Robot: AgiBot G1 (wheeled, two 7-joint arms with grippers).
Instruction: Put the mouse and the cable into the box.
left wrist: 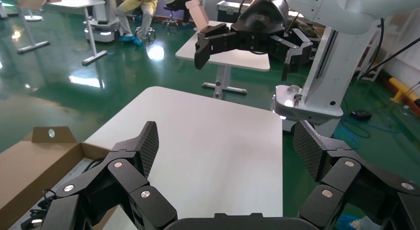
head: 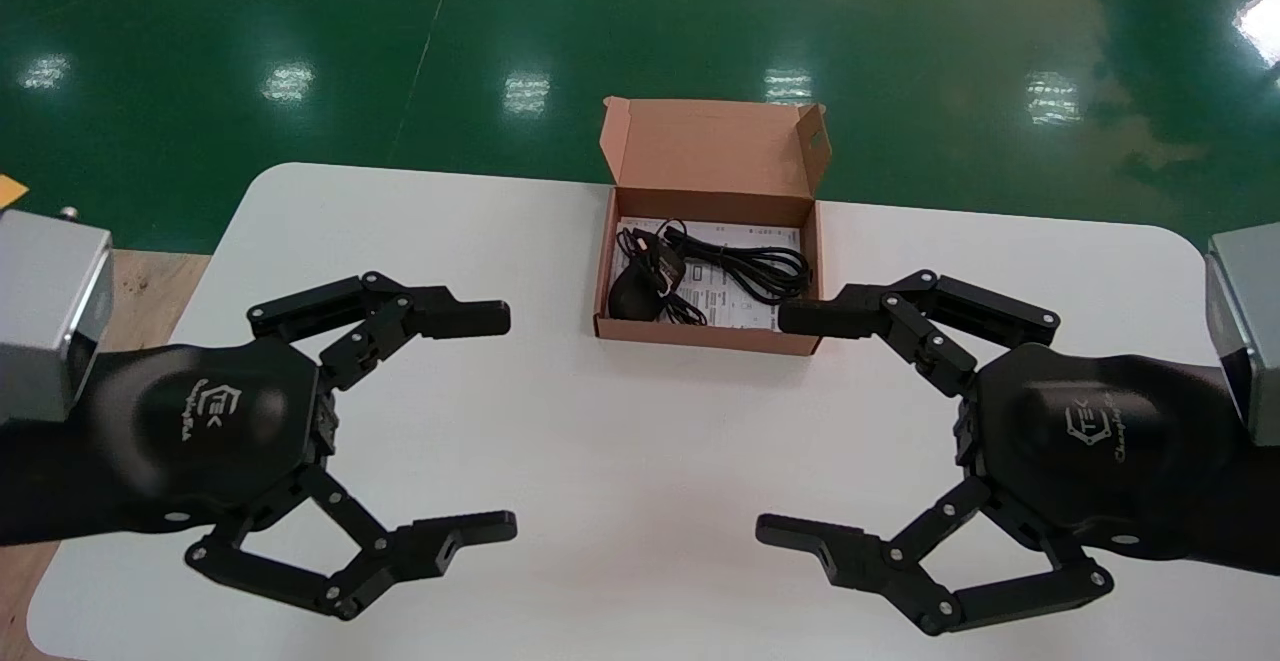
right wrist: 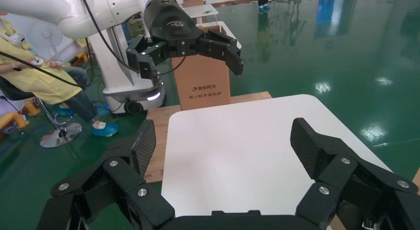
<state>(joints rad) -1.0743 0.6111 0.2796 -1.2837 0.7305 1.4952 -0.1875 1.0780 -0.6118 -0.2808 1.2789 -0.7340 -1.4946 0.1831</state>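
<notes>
Black left gripper [head: 508, 422], right gripper [head: 771, 423], both spread wide over table [head: 640, 561]

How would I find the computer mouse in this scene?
On the white table, beyond the open left gripper and right gripper, sits an open cardboard box. In its left half lies the mouse: a smooth black rounded lump, unlike the thin looped cable beside it.

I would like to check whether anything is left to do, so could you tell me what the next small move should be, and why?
Probably just draw both arms back a little and stop. The mouse and the cable already lie inside the open box, and the left gripper and right gripper hover open and empty over the table.
</notes>
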